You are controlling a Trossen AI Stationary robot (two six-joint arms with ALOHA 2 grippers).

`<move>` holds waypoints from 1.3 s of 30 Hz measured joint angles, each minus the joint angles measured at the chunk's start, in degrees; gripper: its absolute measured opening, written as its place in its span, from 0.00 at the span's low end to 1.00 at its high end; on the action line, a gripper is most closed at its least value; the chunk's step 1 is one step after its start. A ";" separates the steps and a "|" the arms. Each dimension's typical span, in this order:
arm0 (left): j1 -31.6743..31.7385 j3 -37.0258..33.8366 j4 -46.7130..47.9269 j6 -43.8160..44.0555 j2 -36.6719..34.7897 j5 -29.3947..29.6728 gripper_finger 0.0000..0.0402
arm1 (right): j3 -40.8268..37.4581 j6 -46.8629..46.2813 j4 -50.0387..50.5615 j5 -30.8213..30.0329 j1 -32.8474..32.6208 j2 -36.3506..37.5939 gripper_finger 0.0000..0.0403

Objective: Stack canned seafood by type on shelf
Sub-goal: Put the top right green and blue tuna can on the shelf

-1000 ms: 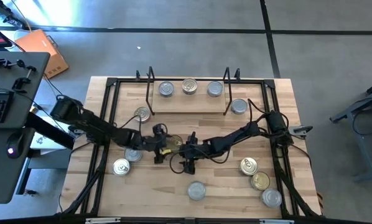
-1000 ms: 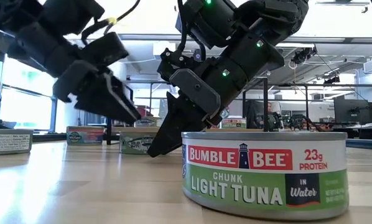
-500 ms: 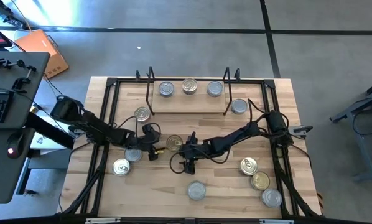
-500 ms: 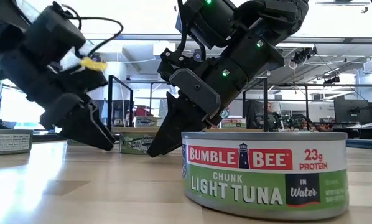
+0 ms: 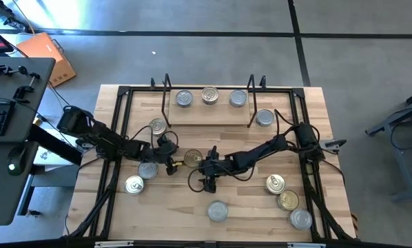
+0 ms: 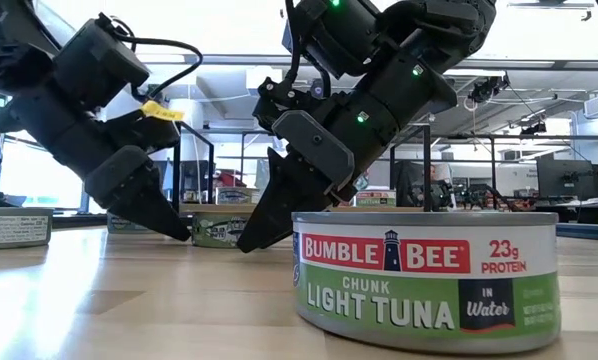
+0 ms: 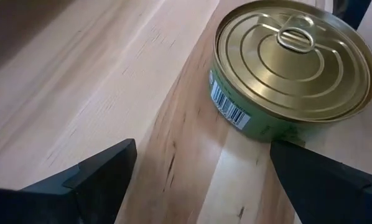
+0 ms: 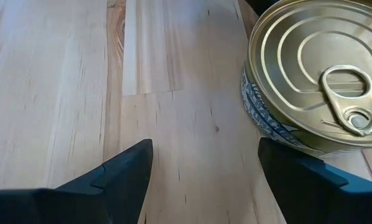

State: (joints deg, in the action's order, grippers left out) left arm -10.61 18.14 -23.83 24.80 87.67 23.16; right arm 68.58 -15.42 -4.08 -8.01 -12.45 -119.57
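High view: both arms angled inward, open end effectors low.

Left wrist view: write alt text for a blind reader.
A gold-topped tin with a ring pull and a barcode on its green side stands on the light wooden tabletop. The left pincer is open, short of the tin.

Two black jointed arms are seen, built of blocky matte housings linked by rounded joints. Loose black cables are looped along each arm. Small green indicator lights are shown on the right arm; a yellow tag is fixed near the left arm's wrist.
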 joint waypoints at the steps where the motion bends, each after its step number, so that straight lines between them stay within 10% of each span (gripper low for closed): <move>1: 0.15 0.02 0.41 0.02 -0.04 -0.02 0.91 | 0.00 0.00 0.00 0.01 0.00 0.00 0.72; 24: -2.11 4.41 2.61 -12.42 1.50 -3.43 0.91 | -0.02 -0.87 0.27 0.07 0.02 0.00 0.72; 39: -2.65 4.45 -14.33 -14.92 10.40 -2.47 0.91 | -0.02 -0.63 0.23 0.10 0.02 0.00 0.72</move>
State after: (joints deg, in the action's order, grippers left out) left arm -13.25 22.59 -38.16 9.87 98.07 20.69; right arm 68.55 -16.05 -3.85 -7.91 -12.43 -119.57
